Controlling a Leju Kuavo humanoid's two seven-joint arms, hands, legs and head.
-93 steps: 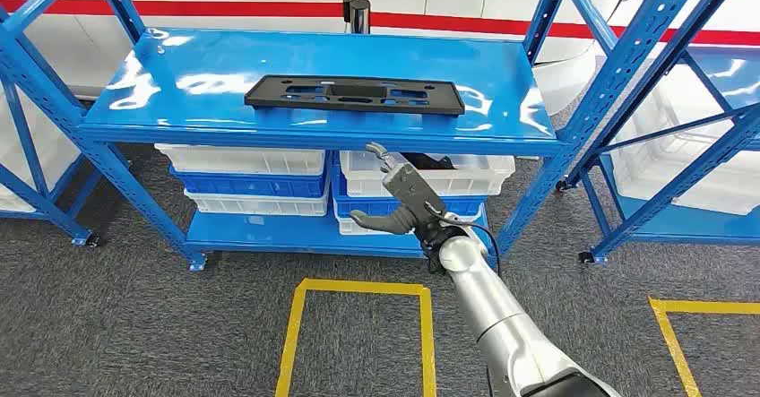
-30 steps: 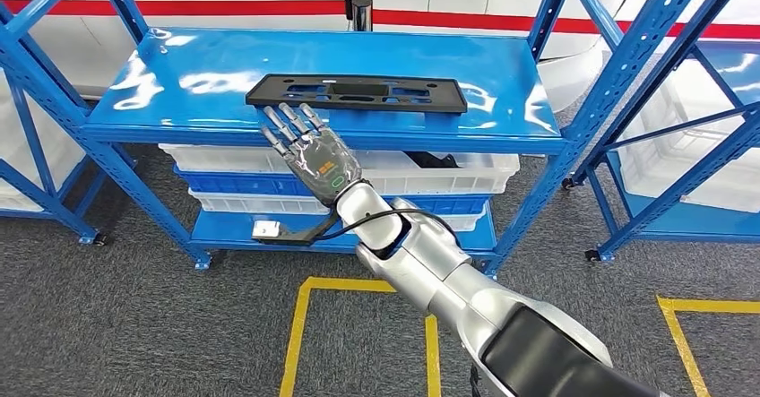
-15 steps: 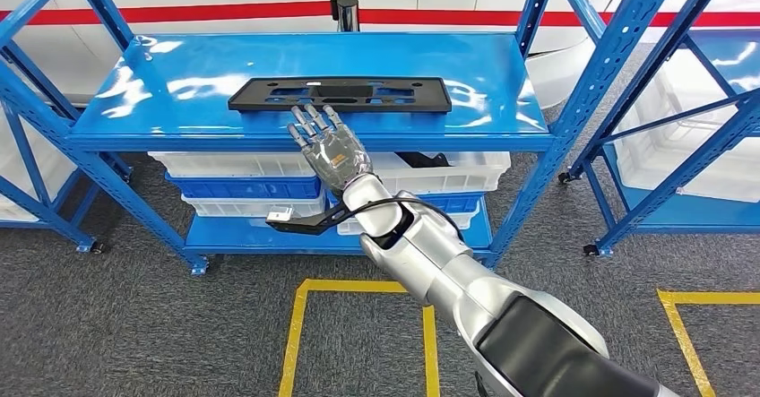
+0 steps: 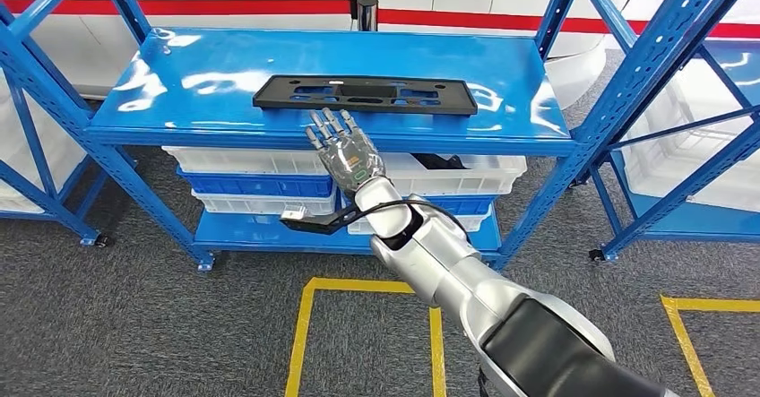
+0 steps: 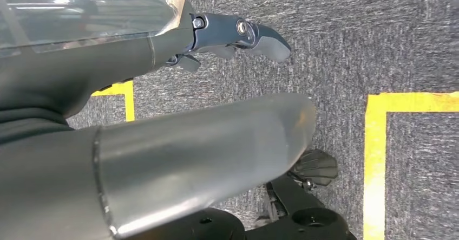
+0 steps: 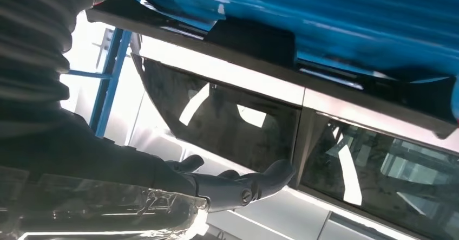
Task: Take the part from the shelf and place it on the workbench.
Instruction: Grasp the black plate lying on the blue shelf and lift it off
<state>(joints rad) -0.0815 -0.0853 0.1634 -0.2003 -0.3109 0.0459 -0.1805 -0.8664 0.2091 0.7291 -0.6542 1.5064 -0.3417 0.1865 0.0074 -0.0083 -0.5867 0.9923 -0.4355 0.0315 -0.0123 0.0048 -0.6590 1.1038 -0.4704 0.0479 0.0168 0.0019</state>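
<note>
Reach step: right robot hand (image 4: 343, 152), fingers spread and empty, at shelf (image 4: 179, 101) front edge near part (image 4: 364, 94). Next, prob. needs to get fingers over it and grip.

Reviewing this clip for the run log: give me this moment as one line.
phase: reach | right hand: open, fingers spread, at shelf front edge, short of part | black part: flat on top blue shelf, not held | left hand: hanging over floor

the shelf (image 4: 224, 74) was glossy blue, the part (image 4: 365, 94) on it flat black. white and blue bins (image 4: 260, 182) sat stacked beneath. the floor (image 4: 134, 325) was speckled grey carpet with yellow tape lines (image 4: 305, 325). a red barrier belt crossed in front of the white vehicle behind.
</note>
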